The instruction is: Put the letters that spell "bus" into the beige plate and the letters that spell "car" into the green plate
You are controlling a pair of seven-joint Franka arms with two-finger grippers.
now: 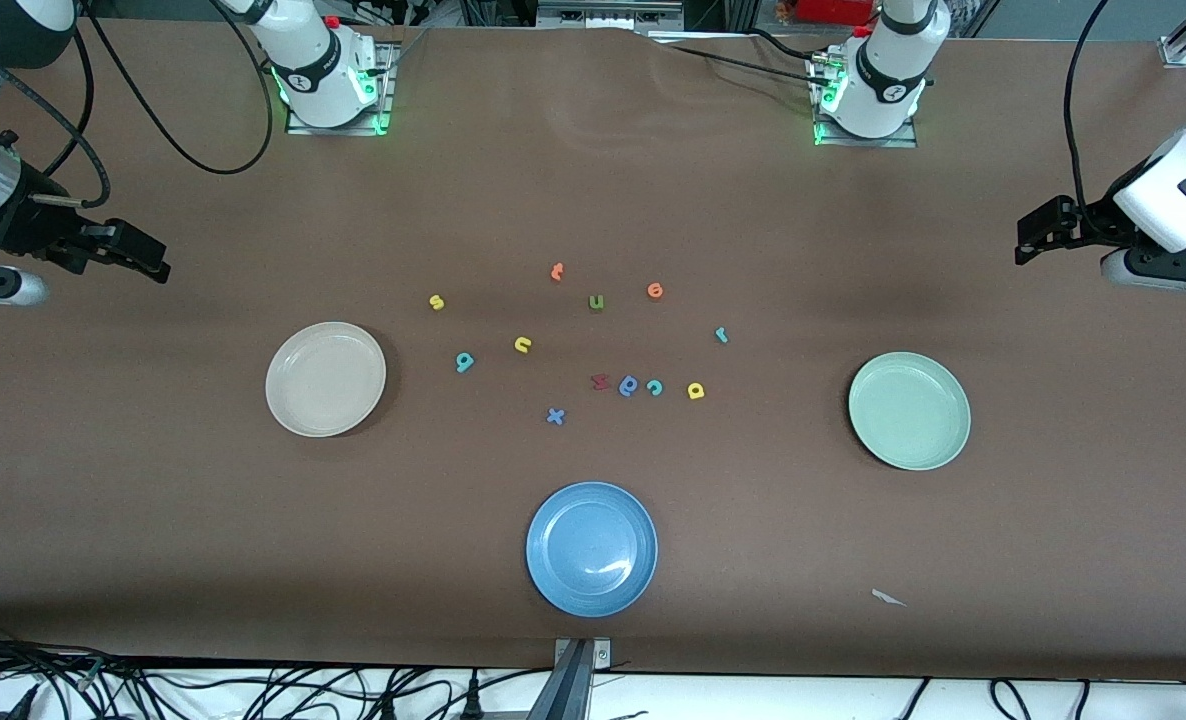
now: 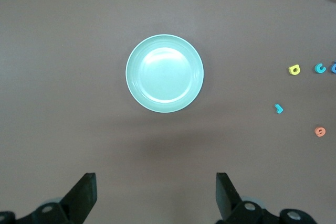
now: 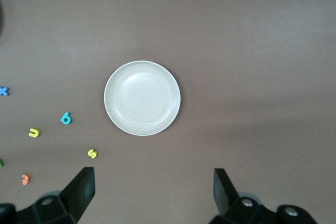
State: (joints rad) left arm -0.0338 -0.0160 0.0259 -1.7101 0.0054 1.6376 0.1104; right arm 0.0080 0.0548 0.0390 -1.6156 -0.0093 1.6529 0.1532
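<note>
lying scattered, tiny foam letters (image 1: 593, 345) flank smooth round plates; both arms' fingers (image 2: 84, 195) gape wide.

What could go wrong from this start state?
1. Lookalikes: an olive u sits near the yellow u; picking the wrong one seems plausible.
2. The teal c lies tight beside a darker blue letter; jaws may nudge or grab both.
3. The letters are tiny against the wide-open left gripper, so grasps may slip.
</note>
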